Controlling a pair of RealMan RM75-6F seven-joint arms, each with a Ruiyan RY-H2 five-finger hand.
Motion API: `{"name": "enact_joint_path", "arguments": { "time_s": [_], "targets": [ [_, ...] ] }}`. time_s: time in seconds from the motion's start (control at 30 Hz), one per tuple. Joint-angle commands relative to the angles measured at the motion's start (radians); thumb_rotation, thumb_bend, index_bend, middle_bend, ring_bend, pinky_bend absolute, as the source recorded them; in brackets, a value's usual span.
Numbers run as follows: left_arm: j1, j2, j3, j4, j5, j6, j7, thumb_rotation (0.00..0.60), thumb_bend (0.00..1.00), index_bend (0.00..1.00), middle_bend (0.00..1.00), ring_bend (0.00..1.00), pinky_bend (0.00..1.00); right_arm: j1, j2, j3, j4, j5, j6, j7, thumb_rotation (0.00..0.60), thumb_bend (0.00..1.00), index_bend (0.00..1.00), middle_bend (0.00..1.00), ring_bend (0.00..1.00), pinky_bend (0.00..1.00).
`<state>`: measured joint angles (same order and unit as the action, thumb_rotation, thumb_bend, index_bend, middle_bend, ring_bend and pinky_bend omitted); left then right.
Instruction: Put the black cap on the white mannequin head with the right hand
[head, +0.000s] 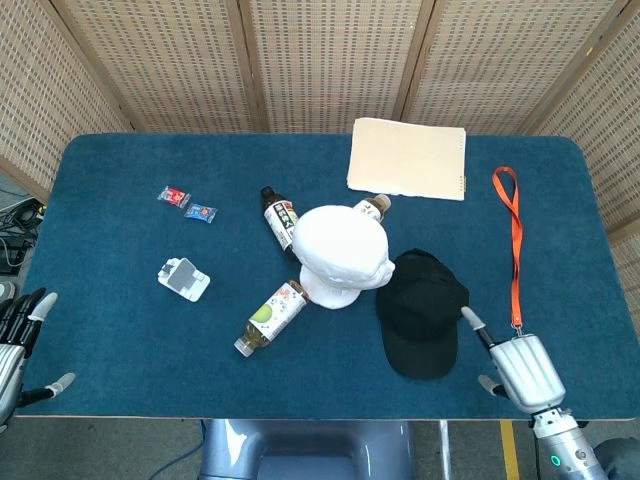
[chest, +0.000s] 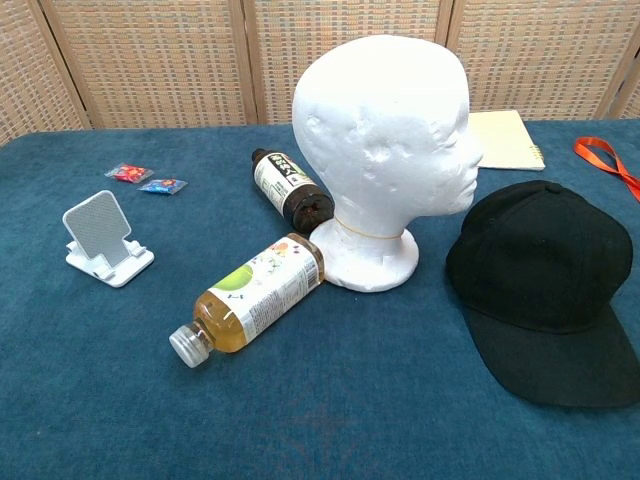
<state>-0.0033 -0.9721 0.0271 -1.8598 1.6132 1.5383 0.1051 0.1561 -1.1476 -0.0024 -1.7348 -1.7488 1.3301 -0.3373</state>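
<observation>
The white mannequin head (head: 340, 255) (chest: 390, 140) stands upright mid-table, its face turned toward the black cap. The black cap (head: 422, 312) (chest: 545, 285) lies flat just beside it, brim pointing to the table's front edge. My right hand (head: 517, 368) hovers at the front edge, a short way right of the cap's brim, back of the hand up, holding nothing. At the front left corner my left hand (head: 18, 345) shows with fingers spread, empty. Neither hand appears in the chest view.
A green-tea bottle (head: 270, 316) lies in front of the head and a dark bottle (head: 279, 222) behind it. A white phone stand (head: 184, 279), two candies (head: 187, 203), a beige folder (head: 407, 158) and an orange lanyard (head: 512, 235) lie around.
</observation>
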Motion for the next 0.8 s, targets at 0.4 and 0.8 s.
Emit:
{"name": "enact_joint_path", "arguments": {
  "time_s": [0.4,0.8],
  "targets": [
    [-0.02,-0.013,-0.017,-0.007,-0.058,-0.042,0.031,0.6,0.0,0.0,0.0,0.0,0.0,0.163,-0.184,-0.027,0.171,-0.134,-0.173,-0.047,0.6,0.0,0.09,0.96,1.0,1.0],
    [-0.02,0.0,-0.023,-0.008,-0.072,-0.037,0.002,0.6,0.0,0.0,0.0,0.0,0.0,0.194,-0.293,-0.022,0.253,-0.093,-0.249,-0.152,0.6,0.0,0.1,0.96,1.0,1.0]
  ]
}}
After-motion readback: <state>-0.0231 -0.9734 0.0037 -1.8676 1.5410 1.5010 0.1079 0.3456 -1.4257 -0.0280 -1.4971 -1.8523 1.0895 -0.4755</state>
